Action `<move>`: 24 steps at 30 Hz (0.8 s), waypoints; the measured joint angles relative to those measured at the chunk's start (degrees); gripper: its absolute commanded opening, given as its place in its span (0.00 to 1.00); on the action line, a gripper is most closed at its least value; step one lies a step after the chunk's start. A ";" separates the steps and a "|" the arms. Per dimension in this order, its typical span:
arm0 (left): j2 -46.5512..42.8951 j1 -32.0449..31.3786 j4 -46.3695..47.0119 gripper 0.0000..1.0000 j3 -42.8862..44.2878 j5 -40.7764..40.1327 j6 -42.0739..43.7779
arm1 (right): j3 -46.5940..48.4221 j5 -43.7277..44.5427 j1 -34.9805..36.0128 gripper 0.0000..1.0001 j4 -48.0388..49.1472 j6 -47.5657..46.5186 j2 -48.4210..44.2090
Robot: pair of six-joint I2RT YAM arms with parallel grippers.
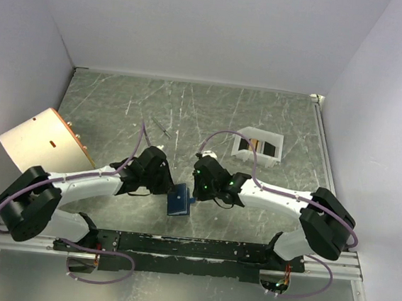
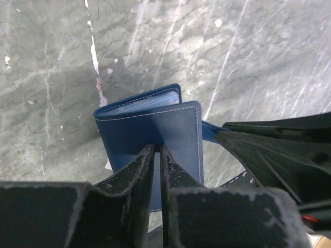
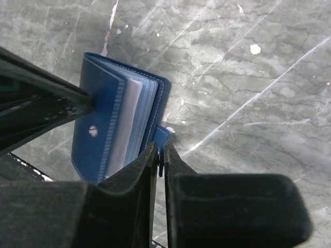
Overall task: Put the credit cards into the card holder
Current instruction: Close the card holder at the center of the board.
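The dark blue card holder lies on the table between my two grippers, near the front edge. My left gripper is shut on its front cover; the fingertips press on it from outside. My right gripper is shut on the snap tab at the holder's right edge. The holder is slightly spread, so its pale pocket leaves show. The credit cards, dark and tan, lie in a white tray at the back right, away from both grippers.
The white tray sits on the marbled table, right of centre. A tan board-like object lies at the left wall. A thin dark stick lies behind the left arm. White walls close in three sides.
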 measured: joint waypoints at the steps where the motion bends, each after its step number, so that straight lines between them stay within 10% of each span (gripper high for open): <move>1: 1.03 0.00 0.42 0.23 0.00 0.42 0.15 | 0.15 0.00 -0.02 0.18 -0.04 0.02 -0.11; 24: 5.20 -0.26 1.31 0.36 0.57 2.67 -0.02 | -6.25 -10.60 -10.54 0.17 2.71 1.51 -6.08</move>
